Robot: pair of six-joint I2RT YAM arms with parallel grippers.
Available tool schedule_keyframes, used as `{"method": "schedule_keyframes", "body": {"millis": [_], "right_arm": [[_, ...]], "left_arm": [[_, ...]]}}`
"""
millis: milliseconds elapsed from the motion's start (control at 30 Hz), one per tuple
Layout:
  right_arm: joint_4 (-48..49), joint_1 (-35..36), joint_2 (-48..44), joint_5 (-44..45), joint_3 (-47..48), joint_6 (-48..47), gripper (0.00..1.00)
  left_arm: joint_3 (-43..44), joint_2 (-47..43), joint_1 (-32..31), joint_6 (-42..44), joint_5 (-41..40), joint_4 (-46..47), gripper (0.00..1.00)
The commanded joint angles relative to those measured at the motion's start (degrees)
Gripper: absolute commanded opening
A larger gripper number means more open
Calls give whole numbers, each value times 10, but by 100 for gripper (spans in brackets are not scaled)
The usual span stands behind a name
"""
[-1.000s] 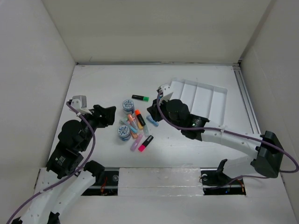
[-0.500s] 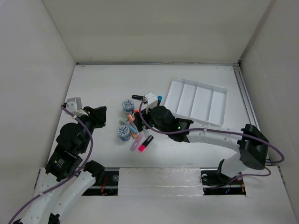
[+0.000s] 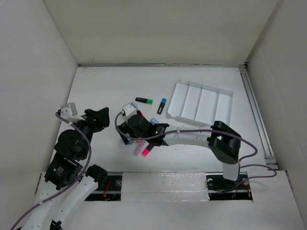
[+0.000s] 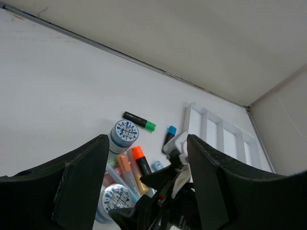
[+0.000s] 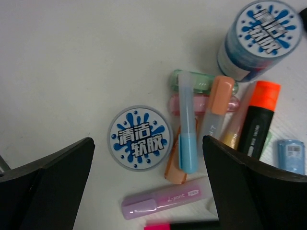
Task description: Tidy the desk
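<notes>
Lying flat, desk [image 3: 105, 86], rail [image 3: 253, 103] along R edge

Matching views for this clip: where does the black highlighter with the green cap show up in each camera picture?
Top external: the green-capped highlighter lies just left of centre, with the white tray to its right.
Left wrist: near the middle of the picture, again with the tray to its right.
Right wrist: only its black end, at the top right edge.
Shared landmark: the white tray, seen in the top and left wrist views only.
</notes>
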Motion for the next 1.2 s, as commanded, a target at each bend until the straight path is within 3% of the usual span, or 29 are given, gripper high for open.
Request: {"method": "schedule_keyframes", "body": {"millis": [0,400,567,833,900,1033,1167], "right_arm": [[-25,12,28,-15,51,-5,100],[-45,35,107,70,93,0,97],[-17,35,106,70,87,11,55],[85,35,-57,107,15,1,52],[90,-9,-164,120,-21,-5,52],[74,-87,-222,113,-54,9,52],[48,-256,-273,91,-99,54,52]], "left_arm": [[-2,-6,-1,-9,-15,12,62],[-2,-13,-1,-7,-3,13,62],[-2,-16,-1,-7,-3,12,62],[-4,-17,-1,-7,4,15,62],[-4,-22,-1,-7,7,16,62],[-4,-24,-1,-6,11,18,62],[-6,-29,-1,-5,16,20,62]]}}
